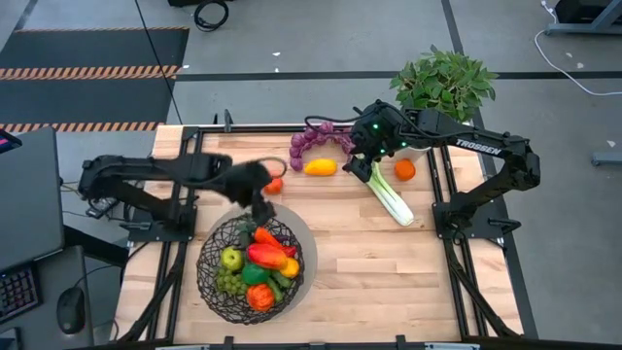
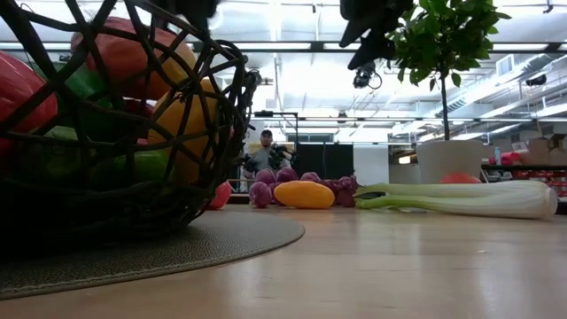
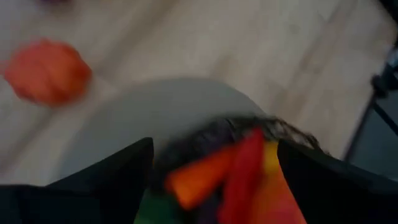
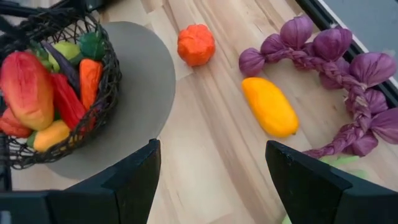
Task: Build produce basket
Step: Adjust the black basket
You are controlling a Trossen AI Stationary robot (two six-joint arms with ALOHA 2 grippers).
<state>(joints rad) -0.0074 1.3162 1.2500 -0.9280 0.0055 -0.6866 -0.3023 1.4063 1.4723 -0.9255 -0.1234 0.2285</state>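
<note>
The basket (image 1: 251, 267) sits on a grey round mat (image 1: 301, 238) at the near-left part of the bench (image 1: 389, 272), already heaped with produce: a green apple (image 1: 231, 258), red and orange peppers and green grapes. Taking the basket as landmark, the left pincer (image 1: 260, 206) hangs just over its far rim with its fingers spread and nothing between them, while the right pincer (image 1: 364, 156) hovers well beyond the basket, also spread and empty, over the loose pieces: a yellow fruit (image 1: 321, 167), a purple braided bunch (image 1: 321, 139), the celery (image 1: 391, 197), a small orange fruit (image 1: 404, 169), and an orange-red one (image 1: 275, 185) nearest the basket. The likely trouble is the pile itself: it stands proud of the rim, so another piece dropped on top may roll off, and a pincer coming low could catch the wire mesh and drag the light basket off its mat. The celery is long and would probably overhang or tip out. The right wrist view shows the braided stem and the ribbed orange-red fruit (image 4: 196, 45) plainly, which the high view reduces to blobs; only the low view reveals a person (image 2: 266, 152) far behind the bench and how high the heap bulges against the mesh.
</note>
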